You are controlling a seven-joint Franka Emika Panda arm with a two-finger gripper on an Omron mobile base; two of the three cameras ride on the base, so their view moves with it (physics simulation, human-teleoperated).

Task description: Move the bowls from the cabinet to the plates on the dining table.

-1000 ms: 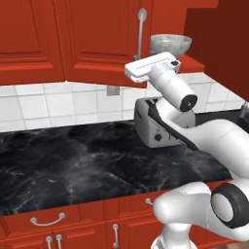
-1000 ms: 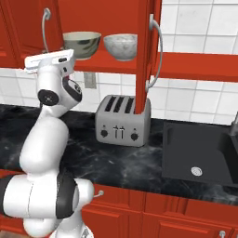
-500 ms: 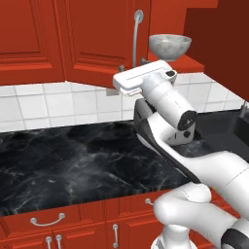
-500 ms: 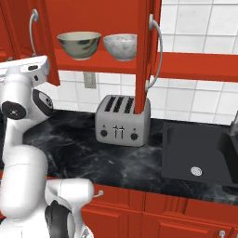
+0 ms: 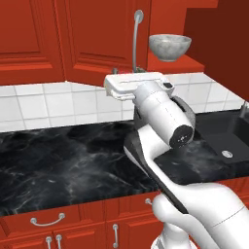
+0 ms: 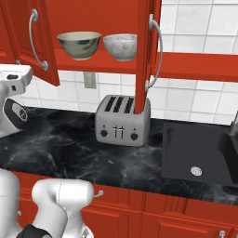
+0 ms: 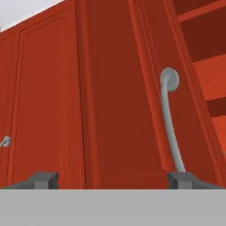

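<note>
The red cabinet (image 6: 93, 14) stands with both doors swung out. On its shelf the cream-beige bowl (image 6: 79, 43) sits to the left of the mottled white-grey bowl (image 6: 121, 46); the mottled bowl (image 5: 169, 46) also shows in the left base view. My gripper (image 5: 133, 82) hangs below and left of the shelf, in front of the left door's silver handle (image 5: 137, 39). In the hand view the gripper (image 7: 114, 180) is open, its fingertips (image 7: 44, 180) wide apart with nothing between them, facing the door and its handle (image 7: 170, 123). The plates and the dining table are out of view.
A silver toaster (image 6: 122, 122) stands on the black marble counter (image 6: 60, 153) under the shelf. A dark sink (image 6: 200, 155) lies to the right. The right door (image 6: 145, 46) juts out over the toaster. Red drawer fronts (image 5: 48, 223) run below the counter.
The hand has drawn back leftward and slightly down from the cabinet while its jaws widened. The left door's handle has shifted a little to the left.
</note>
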